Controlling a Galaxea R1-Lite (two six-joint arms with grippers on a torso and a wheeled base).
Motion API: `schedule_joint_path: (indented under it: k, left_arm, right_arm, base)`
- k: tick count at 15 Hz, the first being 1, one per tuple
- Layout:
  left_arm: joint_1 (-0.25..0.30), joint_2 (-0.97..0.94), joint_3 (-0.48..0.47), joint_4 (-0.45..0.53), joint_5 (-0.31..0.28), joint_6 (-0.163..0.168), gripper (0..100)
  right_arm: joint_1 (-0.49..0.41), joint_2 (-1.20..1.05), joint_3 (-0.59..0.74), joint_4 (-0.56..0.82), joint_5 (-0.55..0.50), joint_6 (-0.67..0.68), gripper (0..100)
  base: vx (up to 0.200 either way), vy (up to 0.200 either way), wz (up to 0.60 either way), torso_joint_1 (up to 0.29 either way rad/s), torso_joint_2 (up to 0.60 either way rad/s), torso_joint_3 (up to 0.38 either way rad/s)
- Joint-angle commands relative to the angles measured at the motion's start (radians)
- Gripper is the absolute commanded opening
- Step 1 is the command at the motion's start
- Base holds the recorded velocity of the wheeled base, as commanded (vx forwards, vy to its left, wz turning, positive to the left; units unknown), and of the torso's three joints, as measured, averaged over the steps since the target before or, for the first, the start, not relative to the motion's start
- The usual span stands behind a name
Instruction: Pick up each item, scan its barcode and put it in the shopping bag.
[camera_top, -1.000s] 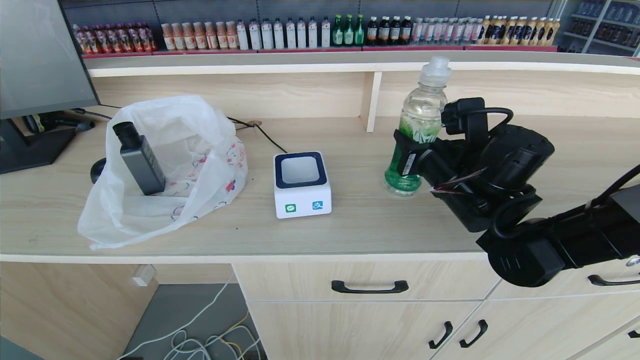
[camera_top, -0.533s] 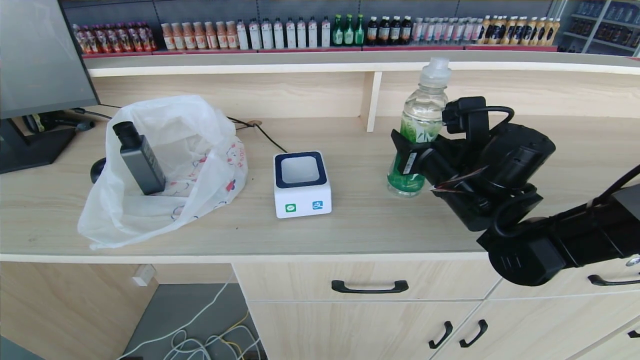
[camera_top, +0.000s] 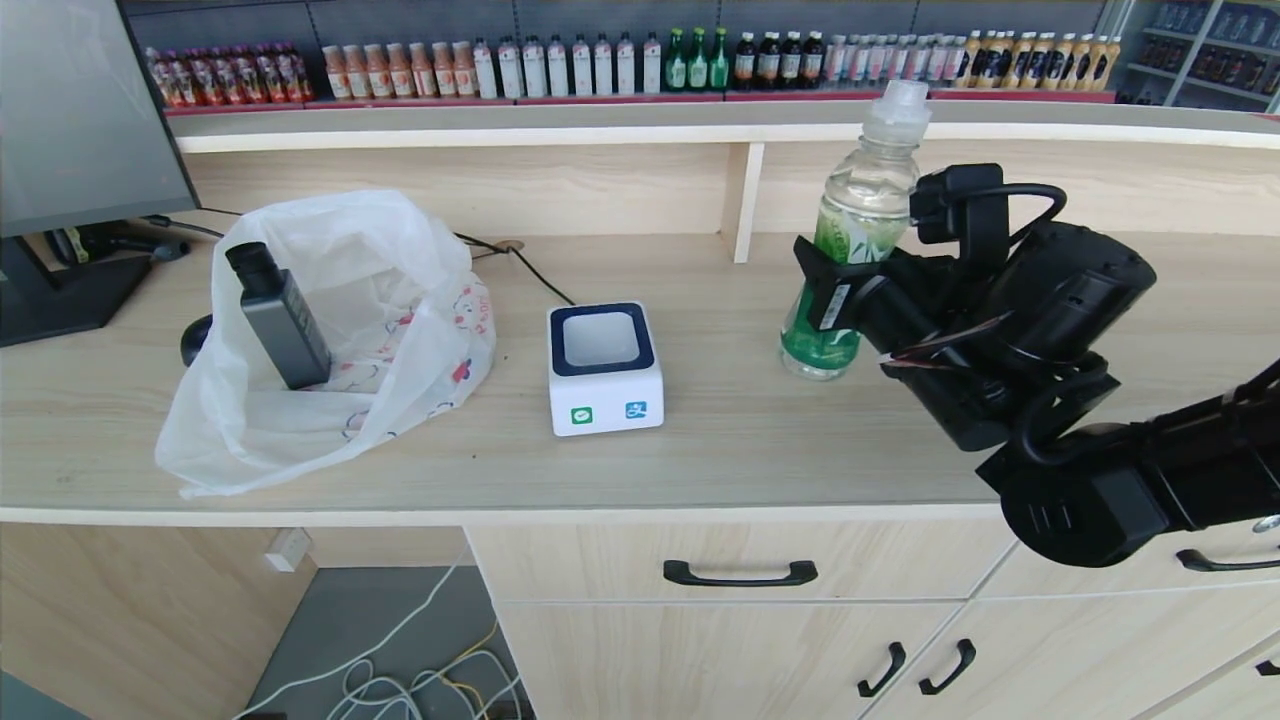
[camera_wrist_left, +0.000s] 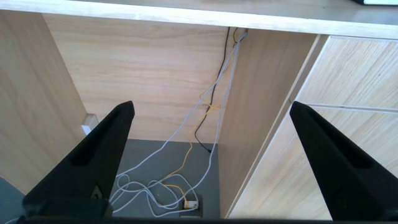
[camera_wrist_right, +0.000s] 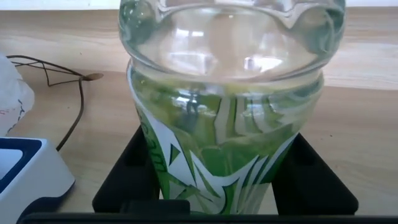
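Observation:
A clear drink bottle (camera_top: 850, 250) with a green label and white cap hangs slightly tilted just above the counter's right half, with my right gripper (camera_top: 838, 290) shut on its middle. The right wrist view has the bottle (camera_wrist_right: 227, 124) close up between the black fingers (camera_wrist_right: 124, 180). A white barcode scanner box (camera_top: 604, 368) with a dark-rimmed window stands at the counter's centre. On the left lies the open white shopping bag (camera_top: 400, 340) with a grey rectangular bottle (camera_top: 280, 318) standing inside. My left gripper (camera_wrist_left: 211, 168) is open in front of the counter, facing the floor cables.
A monitor (camera_top: 80, 110) on a stand occupies the far left of the wooden counter (camera_top: 720, 440). A cable (camera_top: 520, 262) runs from the back wall to the scanner. A low upright divider (camera_top: 742, 200) stands behind the bottle. Drawers with black handles (camera_top: 738, 574) are under the counter.
My right gripper has lifted the green-label bottle off the counter and shifted it slightly right and up. Bag, scanner and grey bottle have stayed put.

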Motion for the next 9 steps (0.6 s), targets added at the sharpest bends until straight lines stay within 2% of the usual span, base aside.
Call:
schedule_joint_path:
  k: [1, 6, 9]
  left_arm:
    - [0.000, 0.000, 0.000, 0.000, 0.000, 0.000, 100]
    - [0.000, 0.000, 0.000, 0.000, 0.000, 0.000, 100]
    - [0.000, 0.000, 0.000, 0.000, 0.000, 0.000, 100]
  right_arm:
    - [0.005, -0.050, 0.001, 0.021, 0.001, 0.000, 0]
    - [0.008, -0.165, -0.004, 0.109, 0.003, -0.001, 0]
    - [0.037, -0.231, 0.039, 0.113, -0.005, -0.001, 0]
  base:
    - [0.000, 0.000, 0.00, 0.000, 0.00, 0.000]
    - [0.000, 0.000, 0.00, 0.000, 0.00, 0.000]
    - [0.000, 0.000, 0.00, 0.000, 0.00, 0.000]
